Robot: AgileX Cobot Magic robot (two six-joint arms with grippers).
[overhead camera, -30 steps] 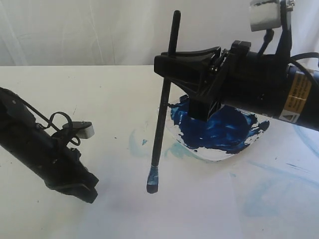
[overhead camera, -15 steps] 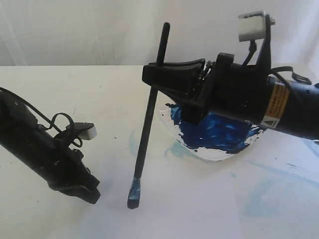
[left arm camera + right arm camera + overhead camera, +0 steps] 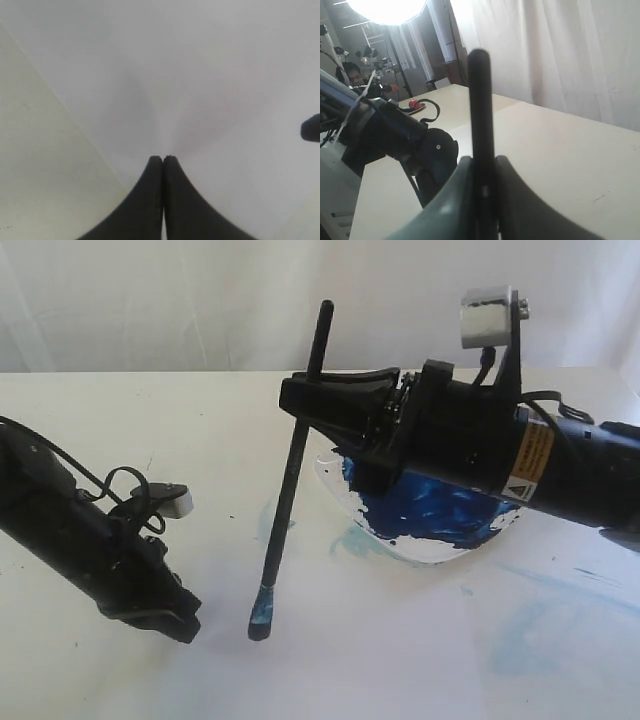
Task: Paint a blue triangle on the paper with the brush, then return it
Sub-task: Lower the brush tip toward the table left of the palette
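Note:
My right gripper is shut on the upper handle of the brush, a long black stick that leans with its blue-stained tip low over the paper. Whether the tip touches the sheet I cannot tell. In the right wrist view the handle stands clamped in the right gripper. My left gripper rests shut and empty on the paper's left side, also seen as the left gripper over the white sheet. No blue triangle outline shows, only faint pale-blue smears.
The clear paint dish, filled with dark blue paint, sits under my right arm. More pale-blue smears mark the right side of the table. A cream strip of tabletop borders the paper by the left gripper. A white curtain hangs behind.
My right gripper has carried the brush to the left and lowered it, so the tip is farther left and closer to the paper. The left arm has barely moved.

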